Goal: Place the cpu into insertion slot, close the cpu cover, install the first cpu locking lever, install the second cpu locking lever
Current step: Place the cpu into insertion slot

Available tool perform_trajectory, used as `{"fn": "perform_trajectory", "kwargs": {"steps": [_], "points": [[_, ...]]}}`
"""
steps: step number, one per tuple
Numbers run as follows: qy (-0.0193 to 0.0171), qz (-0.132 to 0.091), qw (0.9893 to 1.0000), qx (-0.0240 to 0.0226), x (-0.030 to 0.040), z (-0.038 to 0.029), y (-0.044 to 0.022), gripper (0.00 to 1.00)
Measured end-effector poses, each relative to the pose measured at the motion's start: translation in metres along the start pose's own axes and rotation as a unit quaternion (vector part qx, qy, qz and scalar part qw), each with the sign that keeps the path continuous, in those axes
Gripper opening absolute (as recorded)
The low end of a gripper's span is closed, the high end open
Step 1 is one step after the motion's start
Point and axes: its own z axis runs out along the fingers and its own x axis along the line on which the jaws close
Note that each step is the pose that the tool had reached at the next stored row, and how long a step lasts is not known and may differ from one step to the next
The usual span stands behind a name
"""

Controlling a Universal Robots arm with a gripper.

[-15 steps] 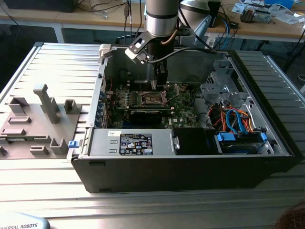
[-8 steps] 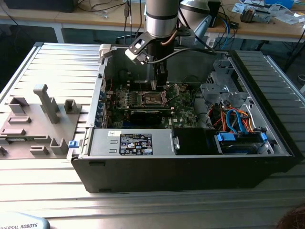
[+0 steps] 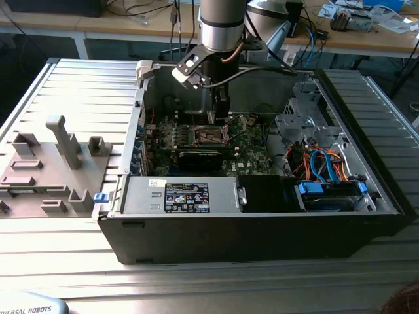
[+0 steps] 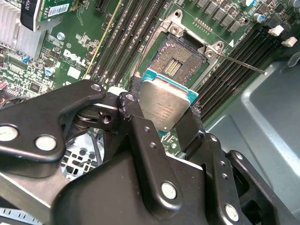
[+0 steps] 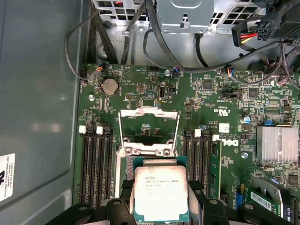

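Observation:
My gripper [image 4: 165, 111] is shut on the cpu [image 4: 164, 104], a small silver-topped square chip clamped by its edges between two black fingers [image 4: 132, 101]. The cpu [image 5: 161, 190] hangs level just above the green motherboard [image 5: 225, 101]. It covers part of the insertion slot, whose dark, pin-filled centre [image 4: 177, 58] shows beyond the chip. The cpu cover [image 5: 149, 112], a silvery frame, stands open and is swung back from the slot. A thin lever rod [image 4: 241, 64] sticks out beside the slot. In the exterior view the gripper [image 3: 219, 110] reaches down into the open computer case over the insertion slot [image 3: 208, 136].
Black memory slots [image 5: 96, 164] flank the socket on both sides. A finned heatsink [image 5: 279, 143] and black cables [image 5: 117, 42] lie nearby. The power supply [image 3: 186, 196] and a drive cage with blue and orange cables [image 3: 321, 163] fill the case front. A grey fixture tray [image 3: 46, 163] lies outside.

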Motion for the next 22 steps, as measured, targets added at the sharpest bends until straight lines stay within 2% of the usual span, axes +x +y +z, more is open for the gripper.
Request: {"fn": "perform_trajectory", "kwargs": {"steps": [22], "points": [[0.0000, 0.000, 1.0000, 0.0000, 0.0000, 0.0045, -0.0003, 0.54]]}}
